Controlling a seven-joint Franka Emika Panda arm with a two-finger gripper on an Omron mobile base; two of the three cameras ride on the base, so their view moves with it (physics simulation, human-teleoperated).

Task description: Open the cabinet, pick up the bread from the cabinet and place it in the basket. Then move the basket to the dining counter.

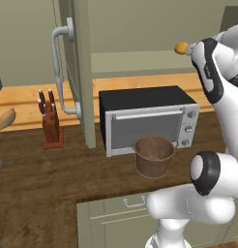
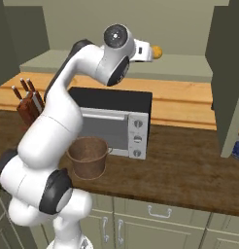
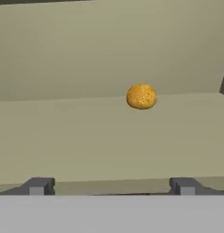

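The cabinet stands open, its sage-green door (image 1: 84,72) swung out toward me with its silver handle (image 1: 58,63). On the shelf inside lies the bread (image 3: 141,96), a small golden lump (image 1: 181,48) (image 2: 157,52). My gripper (image 3: 111,185) is open and points into the cabinet. It sits well short of the bread and a little left of it, with nothing between the fingers. Down on the dark wood worktop, the brown basket (image 1: 153,156) (image 2: 88,156) stands upright and empty before the toaster oven. The dining counter is out of view.
A silver and black toaster oven (image 1: 147,118) (image 2: 116,124) sits under the open cabinet. A knife block (image 1: 51,121) and a wooden spoon (image 1: 5,119) stand to the left. The other cabinet door (image 2: 228,73) hangs open on the right. Drawer fronts (image 1: 126,213) run below the worktop.
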